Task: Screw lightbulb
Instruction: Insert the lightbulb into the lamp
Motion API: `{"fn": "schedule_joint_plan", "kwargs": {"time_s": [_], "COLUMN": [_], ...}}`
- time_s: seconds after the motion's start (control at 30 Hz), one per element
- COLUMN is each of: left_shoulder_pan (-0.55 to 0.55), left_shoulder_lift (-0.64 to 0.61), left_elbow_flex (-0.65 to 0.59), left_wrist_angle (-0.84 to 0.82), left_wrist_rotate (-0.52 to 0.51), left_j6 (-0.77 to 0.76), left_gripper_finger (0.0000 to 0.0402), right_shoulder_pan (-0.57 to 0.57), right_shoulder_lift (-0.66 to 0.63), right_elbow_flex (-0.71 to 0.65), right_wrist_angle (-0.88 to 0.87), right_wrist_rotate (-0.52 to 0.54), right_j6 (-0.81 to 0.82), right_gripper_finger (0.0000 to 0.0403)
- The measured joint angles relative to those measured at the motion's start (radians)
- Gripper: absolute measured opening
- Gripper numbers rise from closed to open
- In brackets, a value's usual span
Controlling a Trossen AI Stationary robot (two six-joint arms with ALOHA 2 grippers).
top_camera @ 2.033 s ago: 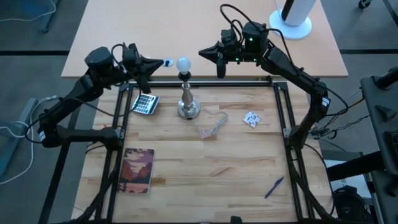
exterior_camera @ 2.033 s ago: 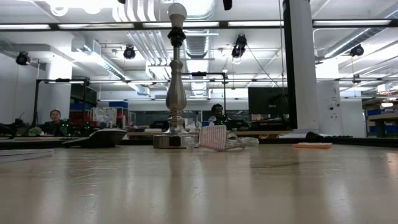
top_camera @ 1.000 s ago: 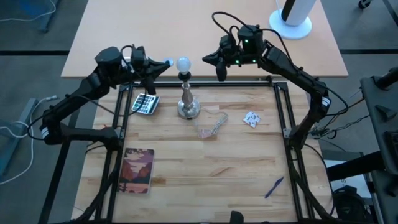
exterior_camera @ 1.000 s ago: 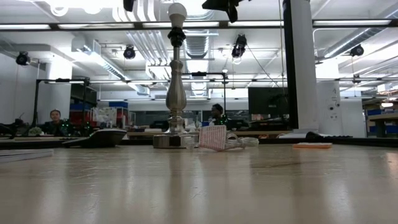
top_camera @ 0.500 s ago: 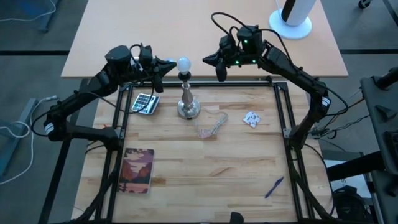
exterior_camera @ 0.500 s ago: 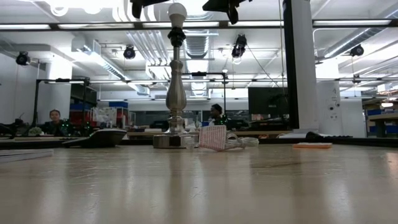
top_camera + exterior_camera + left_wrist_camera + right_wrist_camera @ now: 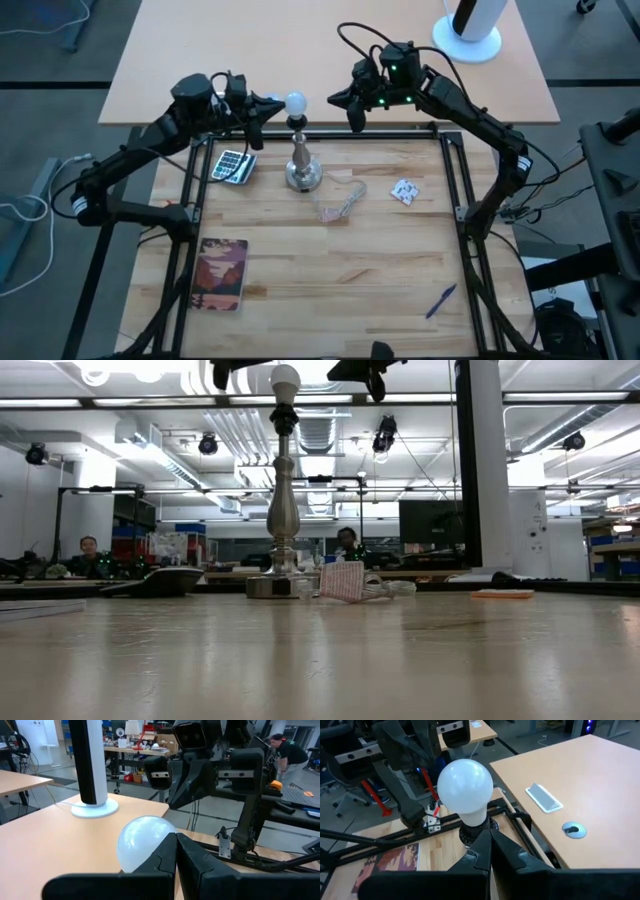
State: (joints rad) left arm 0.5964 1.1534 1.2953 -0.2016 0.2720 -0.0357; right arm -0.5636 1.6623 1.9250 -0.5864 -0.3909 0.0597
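looking down, you see the lightbulb (image 7: 295,101) seated in the socket atop the lamp stand (image 7: 301,160). your left gripper (image 7: 279,102) hangs just beside it, fingers pressed together, holding nothing; your right gripper (image 7: 354,117) on the other side is likewise pressed together.

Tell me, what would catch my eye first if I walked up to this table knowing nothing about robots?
Probably the white lightbulb sitting atop a tall silver lamp stand near the table's far edge. Two dark arms flank it high up: the left gripper and the right gripper, both with jaws shut, neither holding anything. Nearer, a picture-covered book lies flat on the wooden table.
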Motion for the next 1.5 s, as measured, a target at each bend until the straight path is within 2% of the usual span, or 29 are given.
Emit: {"fn": "schedule_joint_plan", "kwargs": {"time_s": [0.2,0.4,0.53,0.73,1.5], "left_shoulder_pan": [0.000,0.001,0.000,0.000,0.000], "left_shoulder_lift": [-0.017,-0.036,-0.030,-0.011,-0.010], "left_elbow_flex": [0.000,0.000,0.000,0.000,-0.002], "left_wrist_angle": [-0.016,-0.099,-0.094,-0.092,-0.090], "left_wrist_rotate": [-0.001,-0.045,-0.045,-0.045,-0.108], "left_j6": [0.061,0.133,0.139,0.140,0.158], "left_gripper_finger": [0.0000,0.0000,0.0000,0.0000,0.0000], "right_shoulder_pan": [0.000,0.000,0.013,0.024,0.062], "right_shoulder_lift": [0.000,0.000,0.015,0.052,0.074], "right_elbow_flex": [-0.001,-0.016,-0.046,-0.091,-0.091], "right_wrist_angle": [0.008,0.102,0.164,0.290,0.316], "right_wrist_rotate": [0.000,-0.008,-0.030,-0.036,-0.035], "right_j6": [-0.019,-0.031,-0.049,0.015,0.020], "right_gripper_finger": [0.0000,0.0000,0.0000,0.0000,0.0000]}}
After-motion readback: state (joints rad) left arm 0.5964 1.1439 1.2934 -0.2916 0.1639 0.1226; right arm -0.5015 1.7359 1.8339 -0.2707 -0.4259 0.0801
